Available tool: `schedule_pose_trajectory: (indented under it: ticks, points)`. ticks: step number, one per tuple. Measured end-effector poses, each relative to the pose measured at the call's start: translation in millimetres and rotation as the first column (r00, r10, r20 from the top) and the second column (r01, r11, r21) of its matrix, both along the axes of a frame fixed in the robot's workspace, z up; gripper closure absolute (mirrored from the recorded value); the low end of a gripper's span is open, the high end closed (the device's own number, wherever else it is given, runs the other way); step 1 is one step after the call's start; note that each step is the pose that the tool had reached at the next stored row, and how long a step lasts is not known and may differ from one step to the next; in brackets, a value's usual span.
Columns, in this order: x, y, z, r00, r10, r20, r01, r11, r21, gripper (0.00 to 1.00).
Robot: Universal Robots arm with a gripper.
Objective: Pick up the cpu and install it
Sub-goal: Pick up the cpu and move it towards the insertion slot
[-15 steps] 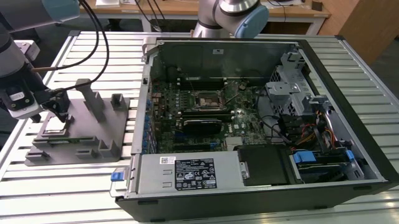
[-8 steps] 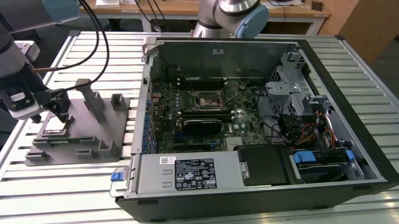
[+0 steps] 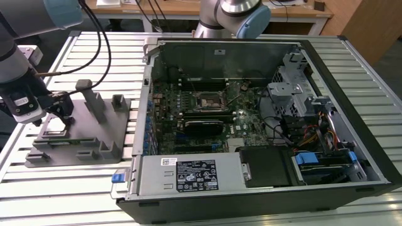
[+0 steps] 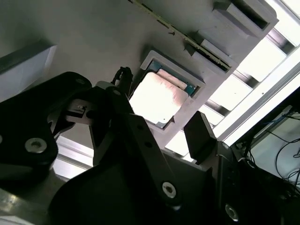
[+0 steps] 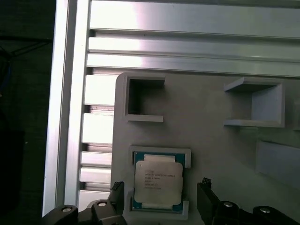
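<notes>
**End effector over the cpu in the tray: the pick-up step, with nothing gripped yet.**

In the exterior view the end effector hangs low over the near-corner pocket of the grey tray. The tray lies on the slatted counter, and the open computer case stands beside the tray on the exterior view's right, its socket bare. In the second wrist view the cpu lies flat in the tray's pocket, with the end effector spread apart and one dark finger on each side of it. In the first wrist view the fingers flank the cpu and appear clear of its edges. Judging from this, the grip calls for the fingers to sit level and square to the cpu's sides, because the tray's pocket rim leaves little room.
</notes>
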State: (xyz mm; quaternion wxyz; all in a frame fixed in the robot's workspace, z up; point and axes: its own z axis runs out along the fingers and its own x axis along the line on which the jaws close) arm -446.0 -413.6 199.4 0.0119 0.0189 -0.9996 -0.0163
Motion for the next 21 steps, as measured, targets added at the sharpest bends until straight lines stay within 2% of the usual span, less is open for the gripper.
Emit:
schedule_pose_trajectory:
  ticks: [14, 16, 17, 18, 19, 21]
  points:
    - [0.0, 3.3, -13.1, 1.0, 0.0, -0.0001, 0.0, 1.0, 0.0026, 0.28]
    - [0.0, 3.6, -14.6, 1.0, 0.0, 0.0, 0.0, 1.0, 0.003, 0.3]
    - [-0.1, 3.6, -15.1, 1.0, 0.0, -0.0002, 0.0, 1.0, 0.0029, 0.36]
    - [-0.1, 3.6, -15.6, 1.0, 0.0, -0.0004, 0.0, 1.0, 0.0028, 0.36]
    - [-0.1, 3.6, -16.0, 1.0, 0.0, -0.0005, 0.0, 1.0, 0.0028, 0.43]
    - [-0.1, 3.6, -16.3, 1.0, 0.0, -0.0005, 0.0, 1.0, 0.0028, 0.43]
